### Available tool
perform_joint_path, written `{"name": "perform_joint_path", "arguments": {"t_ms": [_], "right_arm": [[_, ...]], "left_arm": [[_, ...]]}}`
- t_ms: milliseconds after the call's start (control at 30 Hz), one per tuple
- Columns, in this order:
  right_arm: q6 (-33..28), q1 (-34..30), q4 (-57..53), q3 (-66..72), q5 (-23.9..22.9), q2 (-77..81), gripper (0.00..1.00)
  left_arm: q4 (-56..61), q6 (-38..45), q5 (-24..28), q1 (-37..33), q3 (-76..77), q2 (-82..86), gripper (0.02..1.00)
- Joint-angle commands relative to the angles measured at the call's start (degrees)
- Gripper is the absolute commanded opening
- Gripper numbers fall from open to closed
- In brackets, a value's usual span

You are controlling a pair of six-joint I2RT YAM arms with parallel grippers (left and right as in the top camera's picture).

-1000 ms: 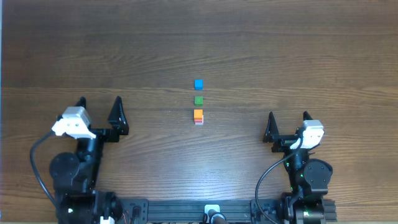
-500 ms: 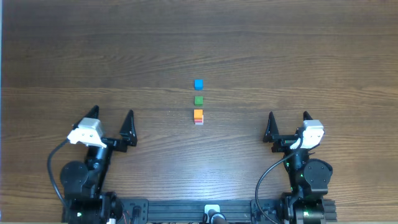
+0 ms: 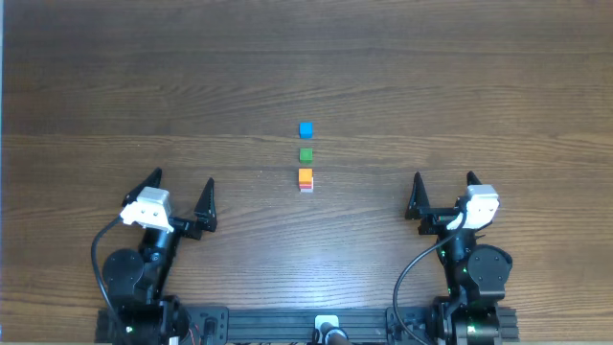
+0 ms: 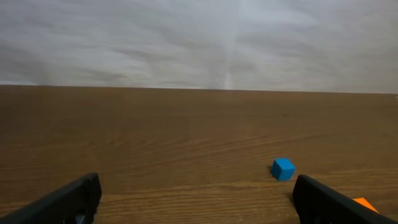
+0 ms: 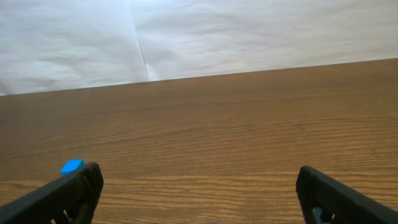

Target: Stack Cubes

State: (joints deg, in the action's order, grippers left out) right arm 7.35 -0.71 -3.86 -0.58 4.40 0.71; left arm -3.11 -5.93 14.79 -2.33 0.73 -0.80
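blue cube (image 3: 306,129), green cube (image 3: 306,154) and orange cube (image 3: 306,176) lined up mid-frame, orange sitting on a pinkish cube (image 3: 306,188), left gripper (image 3: 182,180) lower left, right gripper (image 3: 443,177) lower right, both spread wide and empty

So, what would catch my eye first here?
A line of small bright cubes stands mid-table: a blue cube farthest from the arms, a green cube next, then an orange cube, apparently atop a pinkish cube. On either side of the wooden table, the left gripper and the right gripper sit with black fingers spread wide, holding nothing.
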Motion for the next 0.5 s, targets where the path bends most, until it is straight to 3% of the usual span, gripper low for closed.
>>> {"name": "perform_joint_path", "arguments": {"t_ms": [33, 500], "right_arm": [[0.3, 0.0, -0.2, 0.3, 0.7, -0.1, 0.993], [0.3, 0.0, -0.2, 0.3, 0.7, -0.1, 0.993]], "left_arm": [[0.2, 1.2, 0.2, -0.3, -0.4, 0.6, 1.000], [0.2, 1.2, 0.2, 0.3, -0.4, 0.5, 1.000]]}}
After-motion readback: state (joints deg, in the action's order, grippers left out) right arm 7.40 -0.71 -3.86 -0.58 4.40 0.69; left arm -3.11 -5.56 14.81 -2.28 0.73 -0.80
